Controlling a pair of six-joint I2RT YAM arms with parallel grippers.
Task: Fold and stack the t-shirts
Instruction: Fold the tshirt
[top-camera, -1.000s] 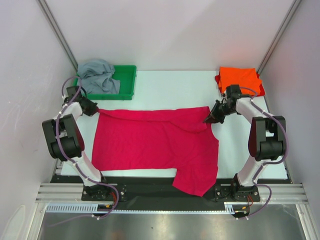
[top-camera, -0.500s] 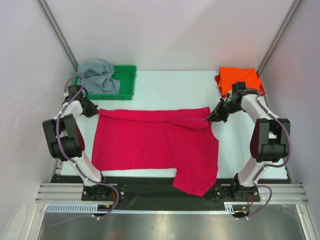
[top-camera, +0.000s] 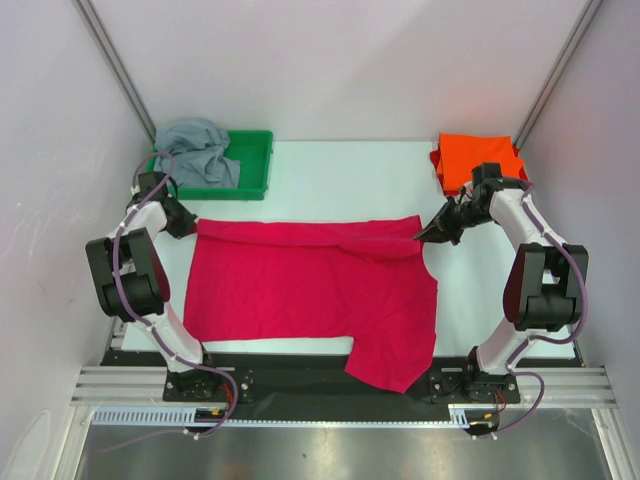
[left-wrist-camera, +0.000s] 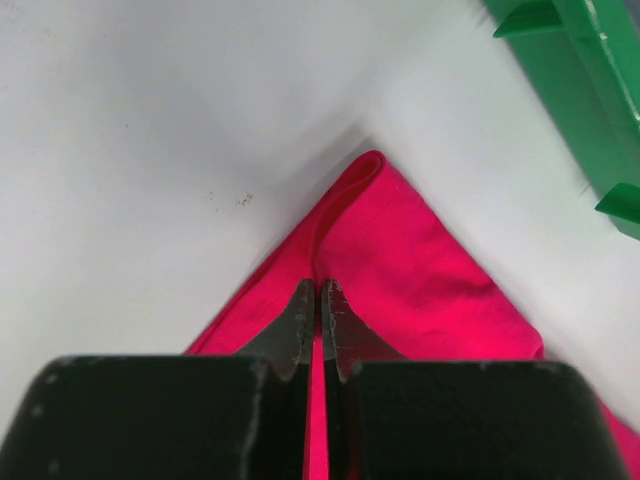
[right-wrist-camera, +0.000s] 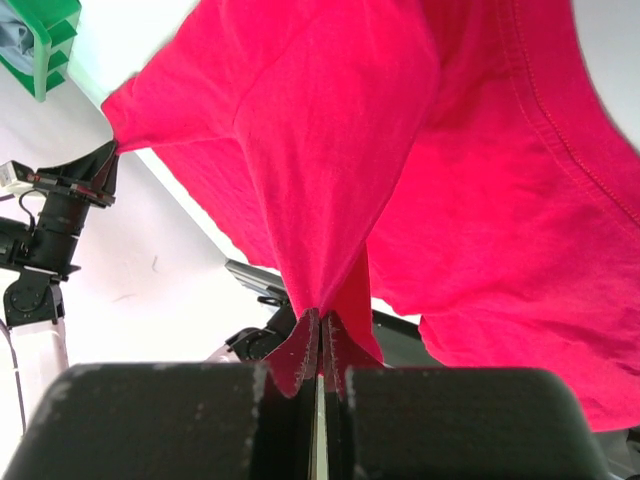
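White counter (top-camera: 330, 175) holds the crimson-pink t-shirt (top-camera: 300, 285), your left gripper (top-camera: 190, 222) and right gripper (top-camera: 422, 236) each pinching a far corner. Orange t-shirt (top-camera: 478, 158) lies folded beyond the right gripper; grey t-shirt (top-camera: 195, 150), unfolded, beyond the left.

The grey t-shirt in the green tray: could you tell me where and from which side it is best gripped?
Probably pinch a raised fold of the grey t-shirt from straight above: it lies crumpled in the green tray, whose walls block a sideways approach.
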